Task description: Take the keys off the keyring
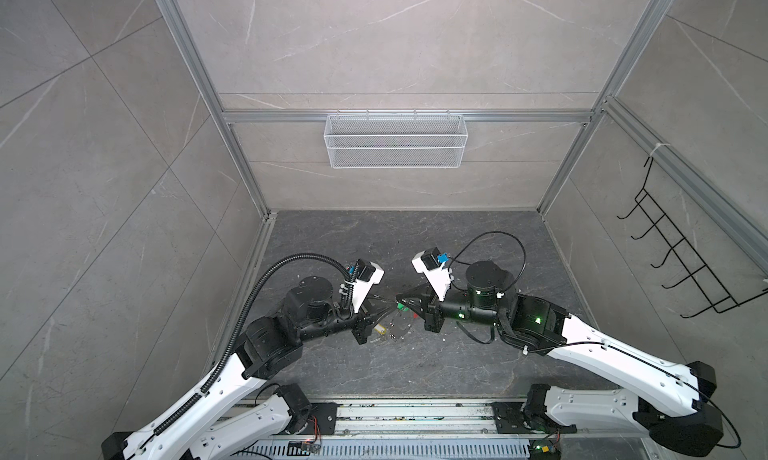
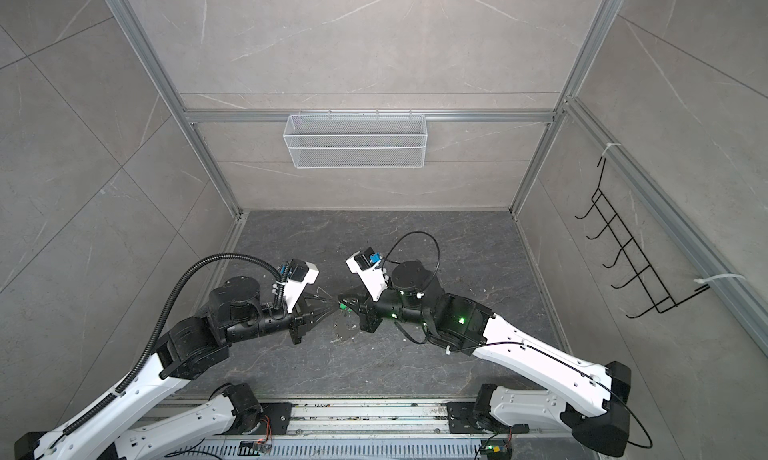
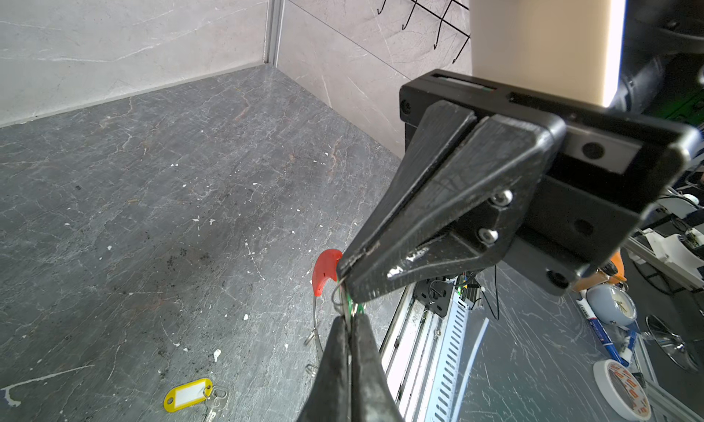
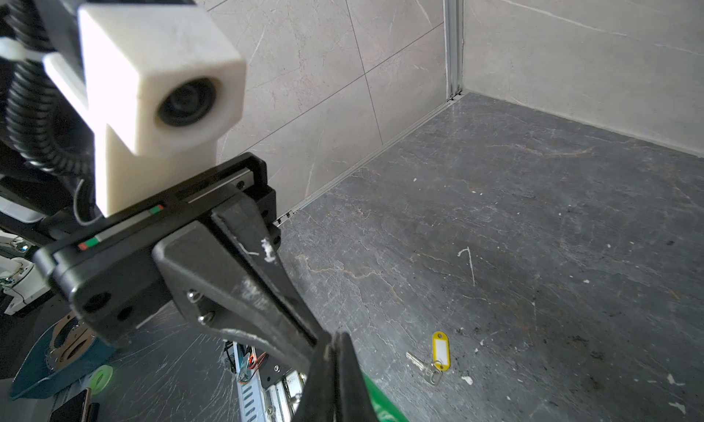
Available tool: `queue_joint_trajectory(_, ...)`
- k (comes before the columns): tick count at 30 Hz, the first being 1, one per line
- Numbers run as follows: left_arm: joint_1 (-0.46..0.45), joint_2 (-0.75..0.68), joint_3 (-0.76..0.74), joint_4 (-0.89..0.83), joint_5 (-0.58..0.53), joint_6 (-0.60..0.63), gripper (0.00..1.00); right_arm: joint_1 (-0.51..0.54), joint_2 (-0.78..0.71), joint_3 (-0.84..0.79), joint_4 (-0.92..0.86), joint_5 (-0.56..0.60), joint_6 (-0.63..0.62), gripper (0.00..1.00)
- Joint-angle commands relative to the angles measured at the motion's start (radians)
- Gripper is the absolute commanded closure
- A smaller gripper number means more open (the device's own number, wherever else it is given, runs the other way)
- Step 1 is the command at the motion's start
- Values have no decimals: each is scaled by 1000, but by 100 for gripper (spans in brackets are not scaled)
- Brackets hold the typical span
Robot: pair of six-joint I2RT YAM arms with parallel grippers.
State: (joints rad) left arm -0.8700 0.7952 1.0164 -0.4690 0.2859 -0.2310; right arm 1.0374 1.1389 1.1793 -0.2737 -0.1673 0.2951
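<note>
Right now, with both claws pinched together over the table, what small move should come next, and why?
Probably ease the left claw away from the right claw: it pinches the red-sleeved keyring, while the right seems to grip the green-tagged key. The yellow-tagged key already lies free.

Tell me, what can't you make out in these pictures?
- Green tag: in the right wrist view it is cut off by the bottom edge and partly covered by the right gripper; its key is hidden.
- Keyring: in the left wrist view only the red sleeve and some wire show; the left gripper hides the rest.
- Yellow tag: too small in a top view to read its label.
</note>
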Motion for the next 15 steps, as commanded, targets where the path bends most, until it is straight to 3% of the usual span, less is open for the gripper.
queue_joint_trajectory(1, -2, -31, 12, 42, -33, 12, 100, -3, -11, 38, -2, 49, 11, 100)
queue_joint_trajectory(5, -1, -65, -5, 78, -55, -3, 100, -3, -20, 16, 3, 68, 24, 100)
queue_joint_trajectory(10, -1, -57, 3, 82, -57, -22, 100, -11, -20, 31, -13, 20, 2, 80)
queue_joint_trajectory(15, -2, -63, -5, 93, -73, -39, 100, -36, -39, 22, -22, -6, -4, 77)
